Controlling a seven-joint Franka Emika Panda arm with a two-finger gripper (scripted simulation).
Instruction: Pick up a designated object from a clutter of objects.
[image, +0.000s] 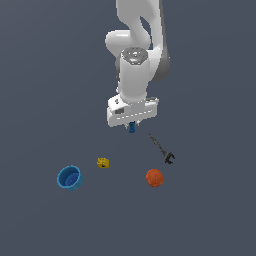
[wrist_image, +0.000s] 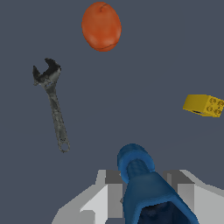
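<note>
The designated object, a small dark-blue peg-like piece (image: 132, 127) (wrist_image: 142, 183), sits between the fingers of my gripper (image: 131, 126) (wrist_image: 144, 188), which is shut on it. In the exterior view the piece pokes out just below the white hand, above the grey floor. From the wrist view it fills the space between the two grey fingers (wrist_image: 109, 194), its wider end pointing toward the camera. The rest of the clutter lies spread on the floor: a yellow block (image: 103, 162) (wrist_image: 204, 105), an orange ball (image: 154, 177) (wrist_image: 101, 26), a dark wrench (image: 162, 149) (wrist_image: 53, 103) and a light-blue cup (image: 69, 177).
The wrench lies closest, just toward the exterior view's right of the gripper. The yellow block and the cup are toward the exterior view's left and nearer the camera. The ball rests beyond the wrench's jaw end. Everything lies on flat grey ground.
</note>
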